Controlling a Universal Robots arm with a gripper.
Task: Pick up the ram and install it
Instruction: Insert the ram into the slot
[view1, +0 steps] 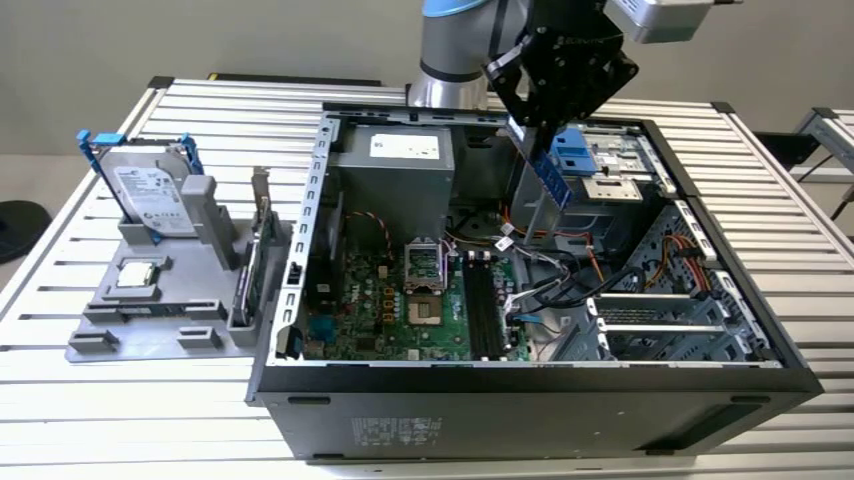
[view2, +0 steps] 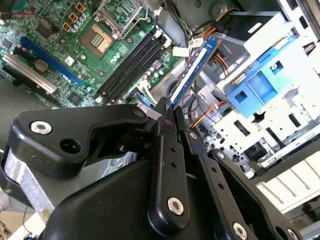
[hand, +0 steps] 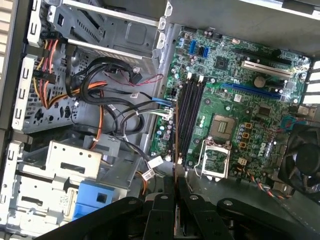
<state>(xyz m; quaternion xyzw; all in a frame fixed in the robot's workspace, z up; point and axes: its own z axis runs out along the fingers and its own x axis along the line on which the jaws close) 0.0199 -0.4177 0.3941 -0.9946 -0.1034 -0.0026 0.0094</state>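
Slatted table (view1: 200, 110); downward arm's (view1: 447, 50) fingers (view2: 165, 117) pinch ram (view2: 195, 65) (over case (view1: 534, 395)).

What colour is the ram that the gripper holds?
The ram is blue; it shows best in the second wrist view.

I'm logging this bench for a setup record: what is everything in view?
table: one, pale, slatted, under everything.
case: one, black, open, on the table.
motherboard: one, green, inside the case.
memory slots: one row, black, on the motherboard.
drive caddy: one, blue, in the case's drive cage.
cables: several, black and orange, inside the case.
holder: one, grey, at the exterior view's left of the case.
hard drive: one, silver in blue frame, upright in the holder.
expansion card: one, dark, upright in the holder.
the ram: one, blue-green, held above the case's inside.
gripper: one, black, fingers shut on the ram.
arm: one, silver-grey, behind the case.
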